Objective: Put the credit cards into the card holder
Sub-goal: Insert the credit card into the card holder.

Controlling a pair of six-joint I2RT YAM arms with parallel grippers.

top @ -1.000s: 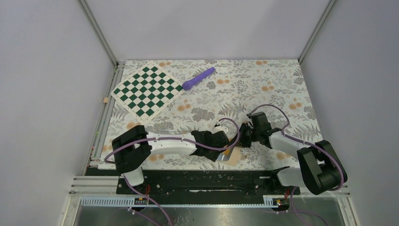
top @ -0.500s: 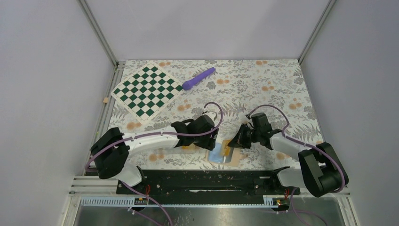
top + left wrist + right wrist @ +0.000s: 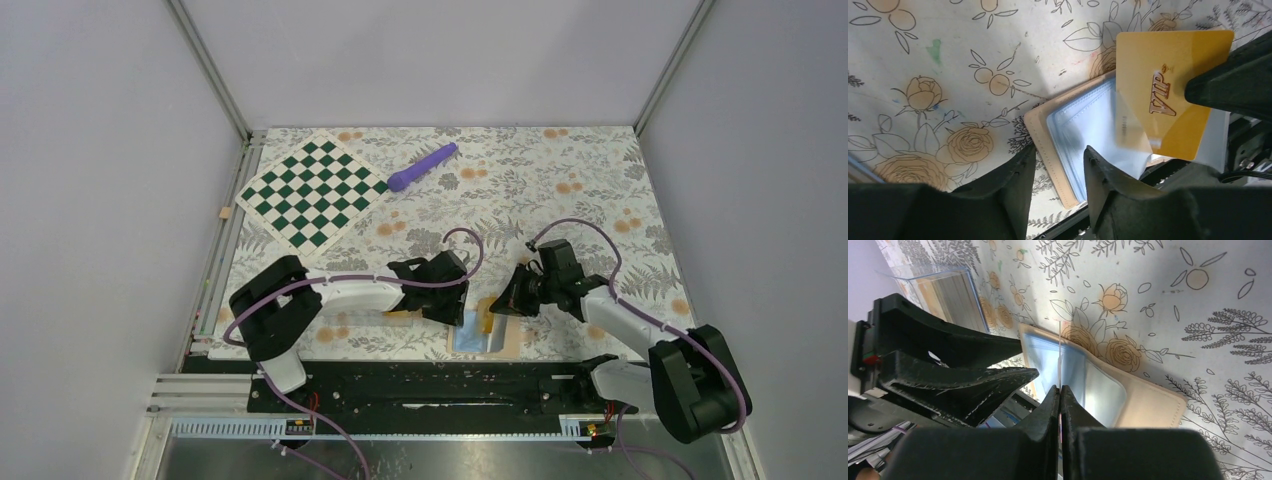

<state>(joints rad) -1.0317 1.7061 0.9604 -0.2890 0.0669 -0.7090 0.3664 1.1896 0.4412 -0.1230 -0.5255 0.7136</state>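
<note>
The card holder [image 3: 1063, 135], one in all, lay open on the flowered counter [image 3: 948, 50] near its front edge, blue pockets up. One yellow credit card [image 3: 1168, 65] slanted over it, lower end at the pockets, pinched in the right claw [image 3: 1059, 390]. The left claw [image 3: 1060, 152] hung spread and empty above the holder's edge.

Plain grey walls [image 3: 440, 60] enclose the floral-patterned table [image 3: 560, 210] on three sides.

Checkered mat [image 3: 313, 190] beside purple microphone [image 3: 421, 166] — floral tablecloth [image 3: 560, 190].
</note>
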